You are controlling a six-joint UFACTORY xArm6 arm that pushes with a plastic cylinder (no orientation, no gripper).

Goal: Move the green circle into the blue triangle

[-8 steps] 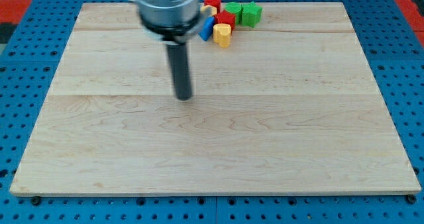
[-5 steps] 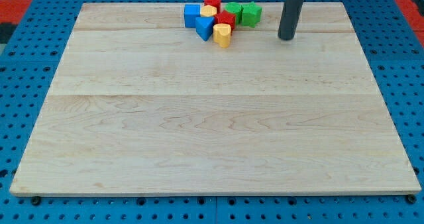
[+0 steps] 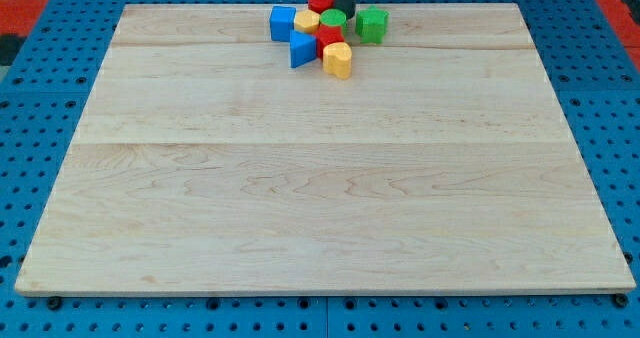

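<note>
My tip (image 3: 344, 12), the lower end of the straight dark rod, stood at the view's top edge of the pale wooden board (image 3: 320, 178). It had no jaws to spread or press together, and it pinched nothing. It sat right behind the green circle block (image 3: 333, 21), touching it or nearly so, with the red round block (image 3: 320, 1) just to its left in the view.

The green circle lay in the middle of a tight cluster. The yellow block (image 3: 308, 21), whose shape I could not make out, touched it on the view's left, and a red block (image 3: 328, 37) sat against it toward the view's bottom. The blue triangle block (image 3: 302, 50) lay down and to the left of the green circle, apart from it, with the yellow and red blocks between them. A blue cube (image 3: 283, 23) sat at the cluster's left end. A yellow heart-like block (image 3: 338, 60) was lowest in the group. A green star-like block (image 3: 372, 25) stood just right of the green circle.

The board rested on a blue pegboard table (image 3: 40, 178).
</note>
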